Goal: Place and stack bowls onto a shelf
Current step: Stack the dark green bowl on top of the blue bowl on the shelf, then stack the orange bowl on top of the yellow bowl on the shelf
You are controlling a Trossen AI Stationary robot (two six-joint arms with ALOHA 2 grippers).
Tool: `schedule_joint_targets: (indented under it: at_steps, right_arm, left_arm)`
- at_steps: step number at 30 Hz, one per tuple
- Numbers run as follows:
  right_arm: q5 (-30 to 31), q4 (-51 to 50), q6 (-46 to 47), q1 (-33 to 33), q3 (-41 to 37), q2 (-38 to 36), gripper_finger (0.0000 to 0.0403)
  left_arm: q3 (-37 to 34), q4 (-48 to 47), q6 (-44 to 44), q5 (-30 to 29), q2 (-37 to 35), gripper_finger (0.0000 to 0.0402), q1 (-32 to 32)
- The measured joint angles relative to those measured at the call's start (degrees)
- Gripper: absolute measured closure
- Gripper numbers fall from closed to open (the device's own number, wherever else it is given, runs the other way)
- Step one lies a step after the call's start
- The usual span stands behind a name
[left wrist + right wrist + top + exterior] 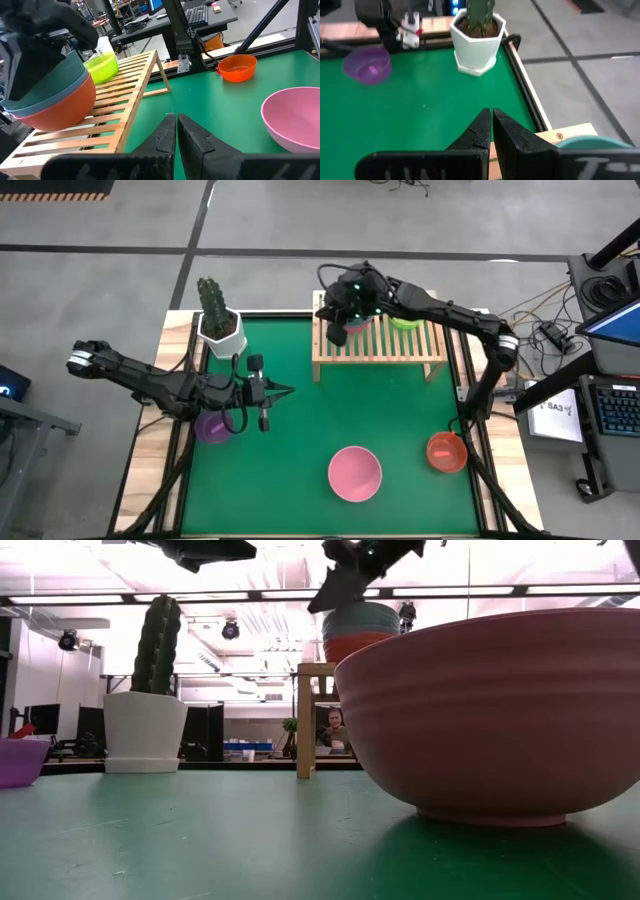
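On the left end of the light-wood shelf sits a stack of three large bowls: red-pink at the bottom, then blue, with teal on top. A yellow-green bowl rests on the slats beside the stack. My right gripper is shut and hangs over the stack's left side, slanting more to the left than down. My left gripper is shut and hovers above the green mat, left of centre. The pink bowl, red-orange bowl and purple bowl stand upright on the mat. My right gripper's shut fingers are right beside the teal bowl's rim, coming from above. Nothing shows between the fingers. Its own body hides the spot, so I cannot tell whether it touches the bowl.
A white pot with a cactus stands at the table's far left corner. The pink bowl fills the right of the low view. The mat lies bare between the shelf and the near bowls.
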Motion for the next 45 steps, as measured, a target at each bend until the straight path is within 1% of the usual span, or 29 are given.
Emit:
schedule_joint_targets:
  at_steps: [6,10,13,21,26,33,38,42,45]
  right_arm:
    - [-0.10,16.38,4.47,0.00,-15.03,-7.52,0.0394]
    - [0.07,23.21,7.33,-0.02,-23.08,-11.04,0.0394]
    - [0.09,26.08,8.79,-0.02,-26.88,-12.89,0.0394]
    - [0.47,25.94,9.52,-0.02,-27.56,-17.44,0.0394]
    - [4.81,23.96,8.82,0.00,-28.79,-20.30,0.0394]
    - [9.46,23.83,9.57,-0.01,-33.57,-20.69,0.0394]
    - [9.80,24.00,10.37,-0.02,-34.64,-21.53,0.0394]
    - [9.78,24.29,10.48,0.28,-33.25,-23.72,0.0394]
    - [9.70,23.49,11.14,1.82,-32.01,-26.38,0.0394]
  left_arm:
    - [0.00,0.04,0.00,0.00,0.00,0.0402,0.00]
    - [0.00,0.08,0.00,0.00,0.00,0.0402,-0.02]
    - [0.00,0.13,0.00,-0.01,0.00,0.0402,-0.01]
    - [0.10,0.24,-0.02,0.00,0.00,0.0402,-0.02]
    - [0.15,0.24,-0.02,0.00,0.00,0.0402,-0.02]
    - [0.15,0.24,-0.02,0.00,0.00,0.0402,-0.02]
    - [0.15,0.24,-0.02,0.00,0.00,0.0402,-0.02]
    - [0.15,0.24,-0.02,0.00,0.00,0.0402,-0.01]
    - [0.15,0.23,-0.03,0.00,0.00,0.0402,-0.02]
